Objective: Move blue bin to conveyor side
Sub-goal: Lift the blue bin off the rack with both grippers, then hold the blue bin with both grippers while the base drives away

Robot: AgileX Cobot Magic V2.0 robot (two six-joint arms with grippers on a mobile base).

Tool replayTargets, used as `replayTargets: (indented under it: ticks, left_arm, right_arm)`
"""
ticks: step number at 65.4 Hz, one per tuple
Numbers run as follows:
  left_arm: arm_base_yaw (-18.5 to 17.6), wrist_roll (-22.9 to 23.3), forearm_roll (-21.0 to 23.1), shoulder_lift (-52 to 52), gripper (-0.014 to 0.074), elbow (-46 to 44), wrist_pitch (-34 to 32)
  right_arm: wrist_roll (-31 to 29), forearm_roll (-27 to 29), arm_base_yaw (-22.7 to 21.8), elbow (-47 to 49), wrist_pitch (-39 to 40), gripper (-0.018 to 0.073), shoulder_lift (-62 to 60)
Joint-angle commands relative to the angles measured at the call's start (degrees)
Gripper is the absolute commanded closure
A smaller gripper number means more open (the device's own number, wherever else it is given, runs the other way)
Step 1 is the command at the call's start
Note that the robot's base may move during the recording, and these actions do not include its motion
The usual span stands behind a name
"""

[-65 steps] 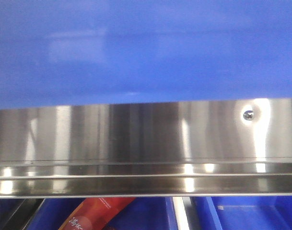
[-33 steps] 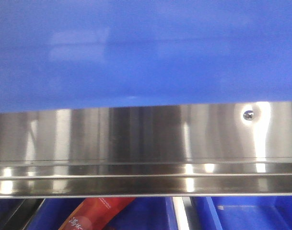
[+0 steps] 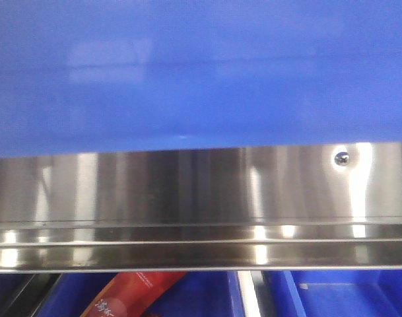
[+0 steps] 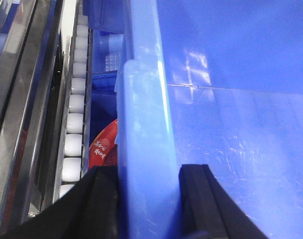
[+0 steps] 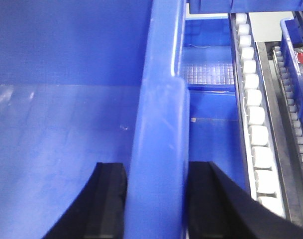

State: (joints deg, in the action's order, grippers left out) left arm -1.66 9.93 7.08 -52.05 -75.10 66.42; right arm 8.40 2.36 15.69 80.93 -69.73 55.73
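We held the blue bin point(image 3: 201, 66) between both arms. Its glossy wall filled the front view above a stainless-steel rail point(image 3: 187, 191). Our left gripper point(image 4: 147, 199) was clamped on the bin's thick rim, one black pad inside the wall and one outside. Our right gripper point(image 5: 156, 199) pinched the opposite rim the same way. White rollers point(image 5: 255, 114) ran alongside. We judged this to be the carrying step. The conveyor was in view alongside, so the next move called for both arms travelling together, level, with a firm grip.

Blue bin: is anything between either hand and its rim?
Nothing visible. The left hand and the right hand each straddle the rim of the blue bin, with one finger against each side of the wall.
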Motion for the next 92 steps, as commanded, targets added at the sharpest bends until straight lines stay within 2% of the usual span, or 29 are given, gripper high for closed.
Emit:
replayTargets:
  ticks: [1,92]
  left_arm:
    - [-0.05,-0.72,-2.21,1.04,0.0615,-0.87,-4.98]
    - [-0.05,-0.72,-2.21,2.73,0.0615,-0.87,-5.85]
  right_arm:
    - [-1.18,-3.04,-0.32,0.85,5.5,0.0637,-1.13]
    - [-1.18,-3.04,-0.32,0.85,5.52,0.0637,-1.03]
